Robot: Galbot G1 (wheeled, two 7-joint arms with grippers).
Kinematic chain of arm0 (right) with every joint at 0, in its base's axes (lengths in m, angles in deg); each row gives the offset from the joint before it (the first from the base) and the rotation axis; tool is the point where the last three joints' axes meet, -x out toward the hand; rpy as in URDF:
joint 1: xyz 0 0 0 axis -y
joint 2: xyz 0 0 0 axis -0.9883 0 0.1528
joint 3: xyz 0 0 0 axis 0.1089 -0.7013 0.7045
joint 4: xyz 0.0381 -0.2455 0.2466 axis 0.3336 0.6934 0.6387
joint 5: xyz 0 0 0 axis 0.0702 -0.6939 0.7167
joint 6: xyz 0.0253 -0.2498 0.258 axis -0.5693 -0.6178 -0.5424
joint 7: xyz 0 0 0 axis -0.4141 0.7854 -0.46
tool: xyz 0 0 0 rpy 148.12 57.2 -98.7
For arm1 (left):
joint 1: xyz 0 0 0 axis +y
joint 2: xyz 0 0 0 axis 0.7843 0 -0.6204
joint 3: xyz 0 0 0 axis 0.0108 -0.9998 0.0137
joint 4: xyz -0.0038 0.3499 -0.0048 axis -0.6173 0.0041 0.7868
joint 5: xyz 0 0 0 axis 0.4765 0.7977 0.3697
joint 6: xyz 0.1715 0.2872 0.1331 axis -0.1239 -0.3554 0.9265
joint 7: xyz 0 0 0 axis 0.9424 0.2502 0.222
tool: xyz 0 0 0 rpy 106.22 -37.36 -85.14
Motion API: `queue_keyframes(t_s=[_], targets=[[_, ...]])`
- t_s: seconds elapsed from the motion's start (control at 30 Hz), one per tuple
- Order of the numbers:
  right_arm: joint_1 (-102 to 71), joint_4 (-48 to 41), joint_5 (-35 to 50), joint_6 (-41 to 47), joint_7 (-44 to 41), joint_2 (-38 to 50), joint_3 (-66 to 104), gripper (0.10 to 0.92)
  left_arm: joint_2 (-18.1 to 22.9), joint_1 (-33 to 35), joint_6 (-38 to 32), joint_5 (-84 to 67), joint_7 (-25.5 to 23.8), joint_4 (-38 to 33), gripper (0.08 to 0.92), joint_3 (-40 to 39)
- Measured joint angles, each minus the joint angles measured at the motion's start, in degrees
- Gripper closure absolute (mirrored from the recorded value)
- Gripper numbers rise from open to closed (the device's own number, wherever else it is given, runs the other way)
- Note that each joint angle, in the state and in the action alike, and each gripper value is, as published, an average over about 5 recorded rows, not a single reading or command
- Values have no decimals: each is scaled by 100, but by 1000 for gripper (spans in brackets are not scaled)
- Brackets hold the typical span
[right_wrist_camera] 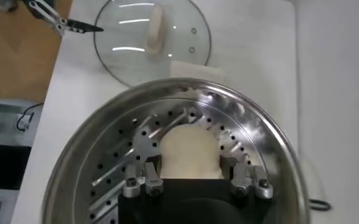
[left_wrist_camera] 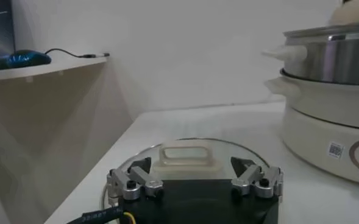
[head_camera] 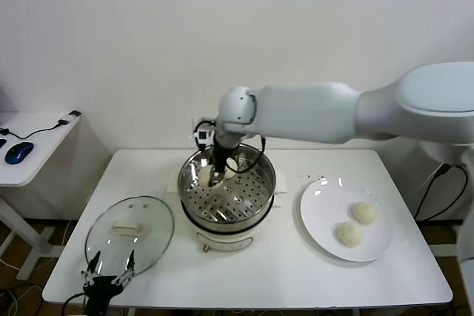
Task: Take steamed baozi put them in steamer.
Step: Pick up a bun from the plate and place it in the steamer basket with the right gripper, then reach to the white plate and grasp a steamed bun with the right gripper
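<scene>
Left gripper parked wide open, low at lower left, at near edge of lid. Plate at right, two baozi on it. Right gripper centre frame inside steamer, clamped on one baozi above tray.

glass lid on white table — plate, blue mouse.

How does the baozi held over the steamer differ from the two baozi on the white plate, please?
The held baozi is gripped by the right claw above the steamer tray; the two plate baozi lie free on the white plate. The plate two sit side by side. All are cream-white and domed.
</scene>
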Motion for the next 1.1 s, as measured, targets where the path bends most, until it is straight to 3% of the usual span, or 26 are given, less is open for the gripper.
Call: queue_keyframes(t_s=[0.33,0.6,0.7,0.9,1.1], targets=[[-311,-300,-159,28,116,-269,-4,388,-20,-43,0,7,0,30,177,-34],[-362,-343,-300,-85,58,-283,14,230,-37,-53,1,8,1,18,177,-36],[-277,-288,-362,-176,-41,-217,6,206,-39,-58,6,11,2,-4,177,-36],[110,-22,-510,-512,-455,196,-65,203,-39,-55,25,18,2,-73,177,-52],[739,484,-724,-964,-1073,1169,-394,203,-38,-71,31,19,2,-102,177,-62]])
